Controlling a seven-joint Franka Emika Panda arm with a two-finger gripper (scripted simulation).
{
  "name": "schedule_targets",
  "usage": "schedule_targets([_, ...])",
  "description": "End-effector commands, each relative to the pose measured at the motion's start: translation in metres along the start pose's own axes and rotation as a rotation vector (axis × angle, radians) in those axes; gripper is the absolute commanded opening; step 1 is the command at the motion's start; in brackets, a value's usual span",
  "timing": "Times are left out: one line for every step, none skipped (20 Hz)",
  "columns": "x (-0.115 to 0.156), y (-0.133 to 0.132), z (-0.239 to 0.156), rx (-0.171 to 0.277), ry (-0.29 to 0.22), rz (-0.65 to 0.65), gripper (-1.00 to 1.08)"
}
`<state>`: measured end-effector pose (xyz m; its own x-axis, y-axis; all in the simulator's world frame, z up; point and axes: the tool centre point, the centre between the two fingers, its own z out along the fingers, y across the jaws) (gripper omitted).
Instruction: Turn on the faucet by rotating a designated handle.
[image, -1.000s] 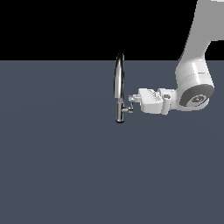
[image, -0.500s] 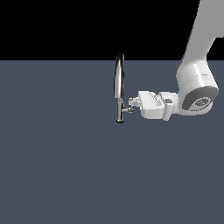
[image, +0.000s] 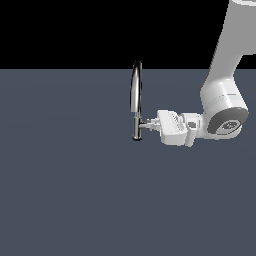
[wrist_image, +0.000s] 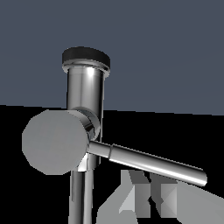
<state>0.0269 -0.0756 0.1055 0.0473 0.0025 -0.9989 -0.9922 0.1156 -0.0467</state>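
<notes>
Faucet handle (wrist_image: 148, 162) fills your wrist view at close range: a chrome rod running out from a round grey cap on the base, with a pale fingertip (wrist_image: 144, 199) of the hand just beside the rod, and whether it touches is not clear. In the exterior view your hand (image: 150, 125) reaches in level from the side of the faucet (image: 136, 102) toward the arm, its tips at the short stub low on the base. You cannot tell from either view whether the fingers are spread, closed, or clamped on the rod, so treat the hold as unconfirmed. The rod is thin and polished; if you push with only one finger against it, I judge it could slide off the end and the hand would swing past without turning anything. Pressing near the base gives little leverage and may stall. Beyond the handle, the tall arched spout rises from the dark table (image: 65, 190), near enough for the wrist to knock it.
</notes>
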Motion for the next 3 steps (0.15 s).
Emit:
schedule_targets([0.0347,0.0162,-0.0072,0.013,0.008,0.037,-1.00])
schedule_targets([0.0414,0.0190,-0.0081,0.014,0.008,0.040,-1.00])
schedule_targets([0.0414,0.0190,-0.0081,0.014,0.008,0.040,-1.00])
